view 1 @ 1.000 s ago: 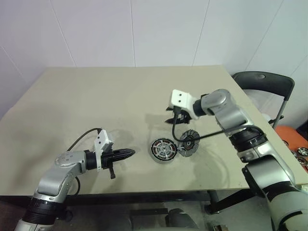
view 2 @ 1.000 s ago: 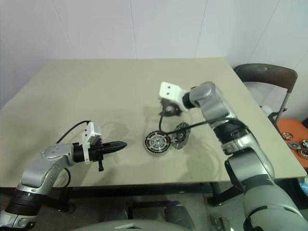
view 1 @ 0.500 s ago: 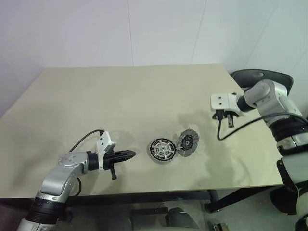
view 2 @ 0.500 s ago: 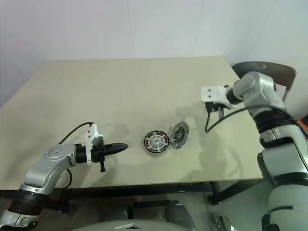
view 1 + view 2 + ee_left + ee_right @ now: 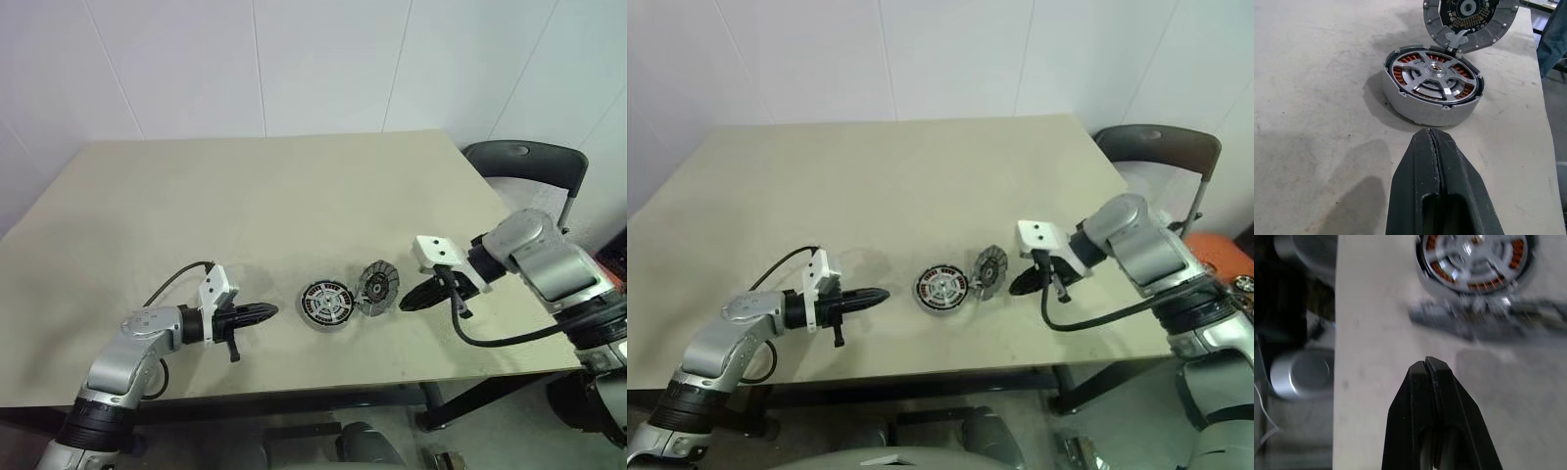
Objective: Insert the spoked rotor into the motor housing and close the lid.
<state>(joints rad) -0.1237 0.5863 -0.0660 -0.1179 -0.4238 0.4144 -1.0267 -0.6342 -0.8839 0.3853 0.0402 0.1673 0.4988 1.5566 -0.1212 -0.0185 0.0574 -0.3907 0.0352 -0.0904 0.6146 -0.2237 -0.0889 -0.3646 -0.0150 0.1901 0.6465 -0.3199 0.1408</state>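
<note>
Fingers (image 5: 1436,147) pressed together; rotor (image 5: 1432,78) seated; lid (image 5: 1467,19) upright.

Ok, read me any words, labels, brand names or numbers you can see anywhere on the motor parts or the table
None can be read.
Round grey motor housing with copper windings: small pale patch on a spoke of the silvery spoked rotor, too small to read.
Round grey ribbed lid, standing open: no markings.
Beige table: no print.

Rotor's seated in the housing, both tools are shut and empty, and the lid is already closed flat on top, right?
Not quite: the lid is still open, standing tilted up at the edge of the motor housing, as the left wrist view shows. The spoked rotor is seated, and the left tool and right tool are shut and empty.
</note>
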